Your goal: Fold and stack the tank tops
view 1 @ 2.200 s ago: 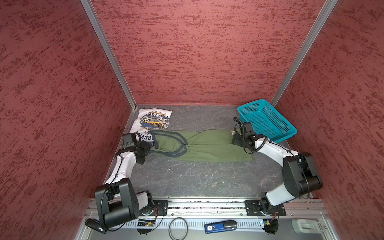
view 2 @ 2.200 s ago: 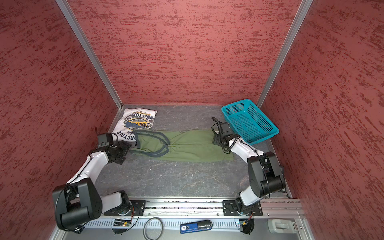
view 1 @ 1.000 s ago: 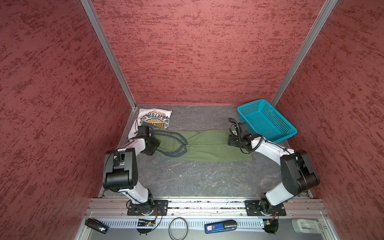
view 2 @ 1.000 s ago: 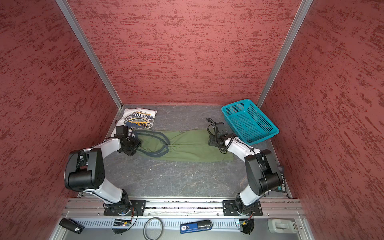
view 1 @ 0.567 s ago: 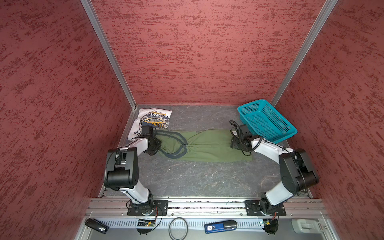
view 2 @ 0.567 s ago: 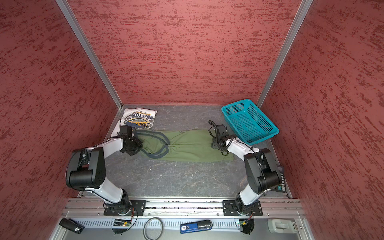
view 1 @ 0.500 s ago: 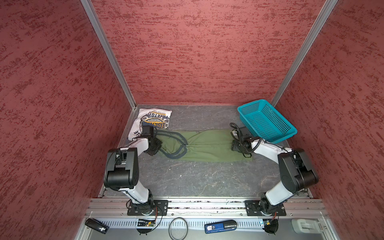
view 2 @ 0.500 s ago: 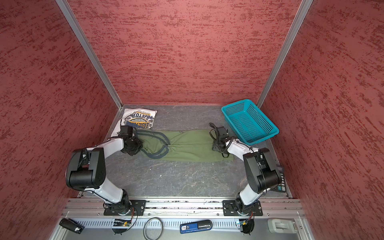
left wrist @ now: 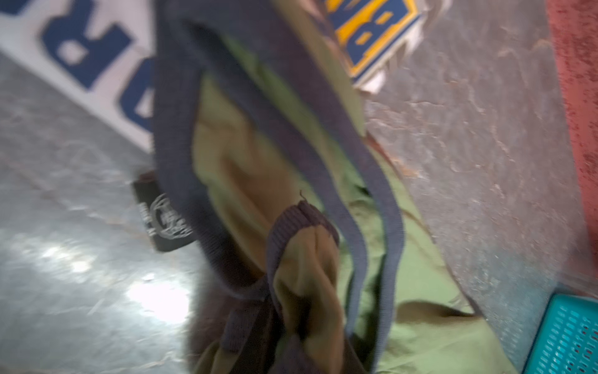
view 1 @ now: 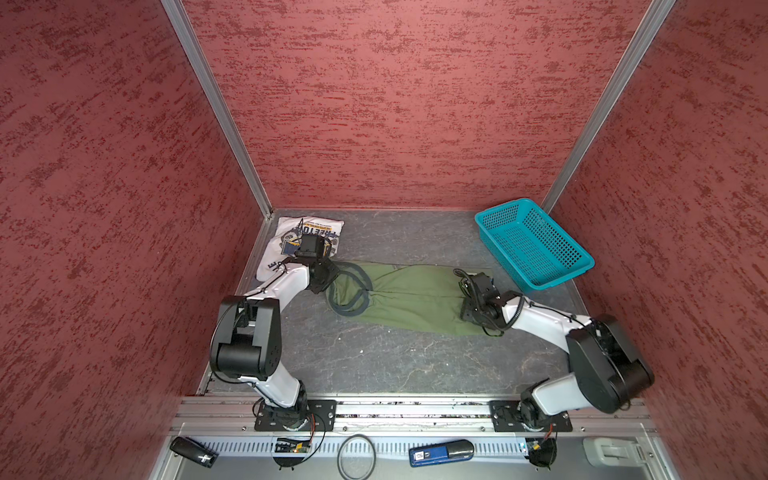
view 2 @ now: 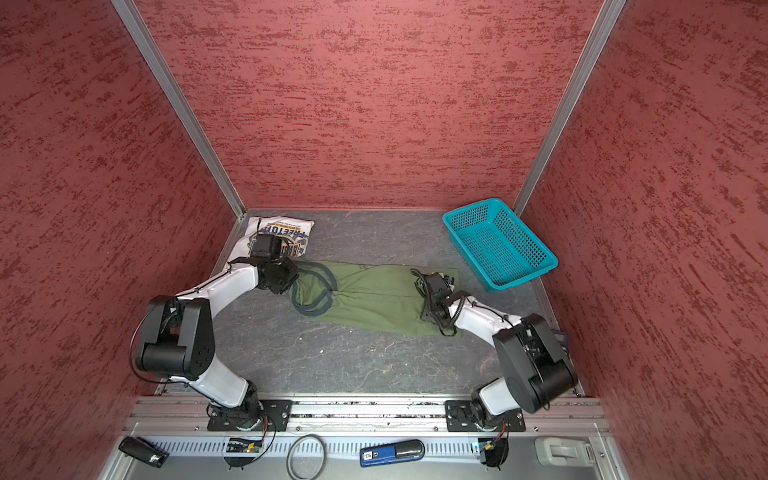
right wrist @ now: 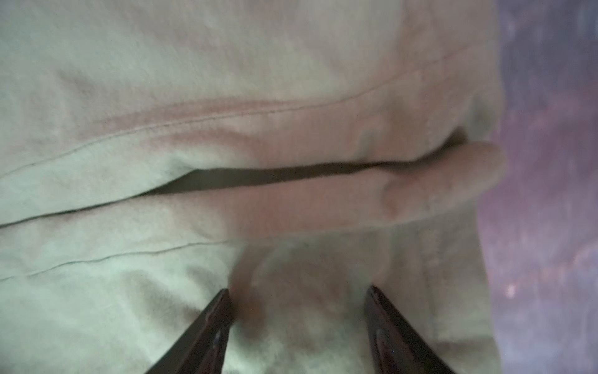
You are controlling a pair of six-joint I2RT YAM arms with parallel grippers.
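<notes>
Right now the left gripper (view 1: 330, 277) is clenched on the dark-trimmed strap end of the olive tank top (view 1: 407, 295), with the cloth bunched up close to its wrist camera. At 3 o'clock the right gripper (right wrist: 298, 289) has its jaws spread, tips pointing down over the same shirt's hem end. The olive top stretches across the table (view 1: 395, 361) from 9 to 3 o'clock. A folded white tank top (view 1: 316, 226) lies at 11 o'clock, and a teal basket (view 1: 532, 245) sits at 2 o'clock.

The olive green tank top (view 1: 407, 297) has navy trim; the white tank top (view 1: 284, 232) a navy and yellow print; teal mesh basket (view 1: 557, 279); grey marbled counter (view 1: 374, 361); mottled red walls (view 1: 395, 104)
</notes>
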